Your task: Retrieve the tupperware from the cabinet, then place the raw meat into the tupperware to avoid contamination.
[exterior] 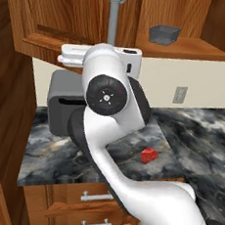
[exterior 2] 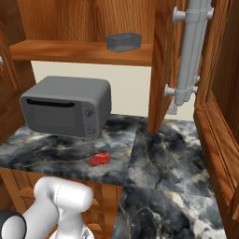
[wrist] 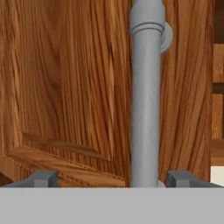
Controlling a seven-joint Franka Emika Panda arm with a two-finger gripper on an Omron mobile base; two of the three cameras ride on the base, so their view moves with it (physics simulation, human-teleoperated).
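The grey tupperware (exterior: 164, 34) (exterior 2: 123, 42) sits on the open shelf of the reddish-brown cabinet (exterior: 190, 46) (exterior 2: 70, 51). On the dark marble counter lies the raw meat (exterior: 149, 155) (exterior 2: 100, 159), a small red lump near the front edge. My gripper (wrist: 113, 179) is open, its fingertips (wrist: 43, 178) spread wide on either side of the door's vertical silver handle (wrist: 145, 100) (exterior: 113, 16) (exterior 2: 191, 51). The handle stands nearer the right tip, and neither tip presses on it. In the left base view the white hand (exterior: 125, 57) is up at the door, fingers hidden behind the arm.
A big grey microwave (exterior: 61, 104) (exterior 2: 67, 107) stands on the counter (exterior 2: 158, 158) left of the meat. The opened cabinet door (exterior 2: 161, 70) juts out over the counter. Drawers with horizontal handles (exterior: 95, 197) sit below, and a wall outlet (exterior: 180, 94) is behind.
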